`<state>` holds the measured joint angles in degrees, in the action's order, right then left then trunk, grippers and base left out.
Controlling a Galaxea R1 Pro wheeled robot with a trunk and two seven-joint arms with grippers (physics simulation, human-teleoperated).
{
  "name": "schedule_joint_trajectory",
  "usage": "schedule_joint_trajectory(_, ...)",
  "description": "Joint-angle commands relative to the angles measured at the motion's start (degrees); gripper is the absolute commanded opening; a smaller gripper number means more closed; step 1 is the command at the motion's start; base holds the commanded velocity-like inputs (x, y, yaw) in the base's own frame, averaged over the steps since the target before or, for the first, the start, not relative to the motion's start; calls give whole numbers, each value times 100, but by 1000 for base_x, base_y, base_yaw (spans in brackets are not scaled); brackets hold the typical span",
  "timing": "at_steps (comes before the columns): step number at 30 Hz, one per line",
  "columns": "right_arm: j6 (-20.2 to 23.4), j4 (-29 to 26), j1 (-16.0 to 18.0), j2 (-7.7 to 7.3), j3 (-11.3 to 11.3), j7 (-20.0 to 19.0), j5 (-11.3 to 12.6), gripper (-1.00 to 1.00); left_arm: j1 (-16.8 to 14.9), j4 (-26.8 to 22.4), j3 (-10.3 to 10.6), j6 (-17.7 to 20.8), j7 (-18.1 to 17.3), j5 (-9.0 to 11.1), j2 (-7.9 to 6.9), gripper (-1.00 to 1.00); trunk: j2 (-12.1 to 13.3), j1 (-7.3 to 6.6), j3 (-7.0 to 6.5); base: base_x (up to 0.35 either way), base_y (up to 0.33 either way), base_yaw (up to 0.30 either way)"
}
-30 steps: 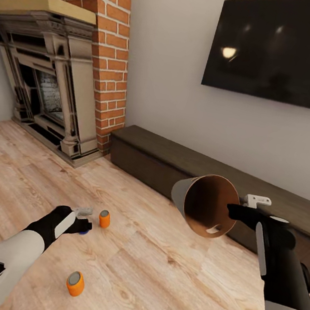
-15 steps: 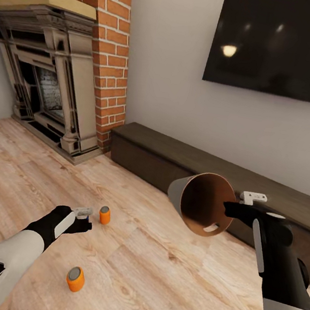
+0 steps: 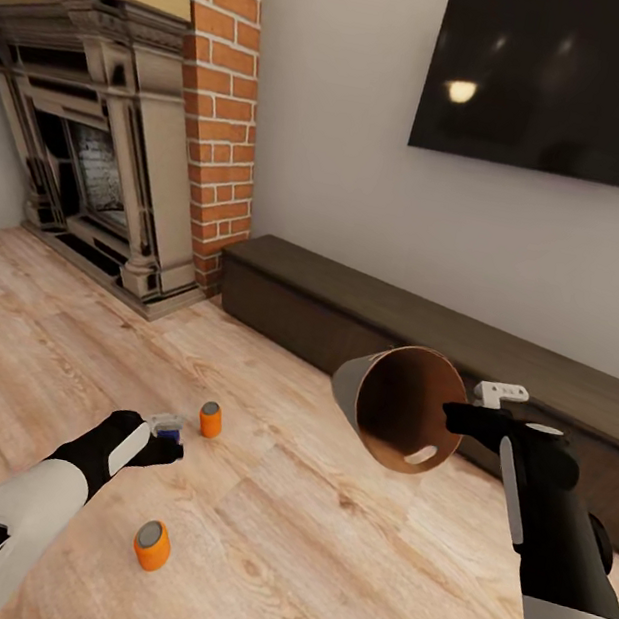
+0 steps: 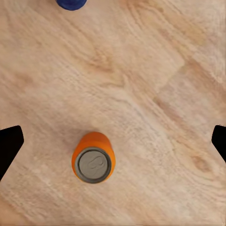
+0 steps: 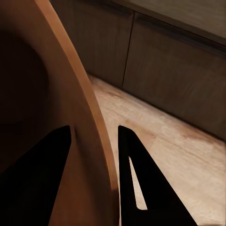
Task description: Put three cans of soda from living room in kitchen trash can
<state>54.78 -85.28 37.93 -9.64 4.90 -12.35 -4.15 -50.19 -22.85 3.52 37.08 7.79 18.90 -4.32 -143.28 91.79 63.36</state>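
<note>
Your right end effector (image 3: 455, 418) grips the tipped trash can (image 3: 396, 403) by its rim; your left end effector (image 3: 170, 438) spreads wide above an orange soda can, the blue can nearby.

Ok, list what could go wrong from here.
1. The left gripper hangs open above the floor with an orange can upright between its fingers and the blue can close by; a skewed descent might tip one over.
2. The right gripper pinches only the trash can by its rim, tilted sideways; it might slip.
</note>
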Motion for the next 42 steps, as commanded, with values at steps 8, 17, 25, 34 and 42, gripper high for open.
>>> schedule_joint_trajectory(8,6,-7,3,6,-7,-20,98,-100,0,0,0,3,-12,0,-2,100,-12,19,177,0,0,0)
schedule_joint_trajectory(17,1,-6,0,2,-7,-20,90,-100,0,0,0,-6,-7,0,1,100,-24,42,376,0,0,0)
schedule_joint_trajectory(25,4,-9,3,8,-138,-14,87,-100,0,0,0,-3,-13,0,-3,100,-35,63,554,0,0,0)
schedule_joint_trajectory(34,6,-7,3,115,-171,-13,63,-100,0,0,-2,10,-35,32,-35,100,-47,86,753,0,0,0)
schedule_joint_trajectory(42,6,-6,3,121,-174,-13,64,-100,0,0,-40,10,-41,43,-42,100,-57,107,930,0,0,0)
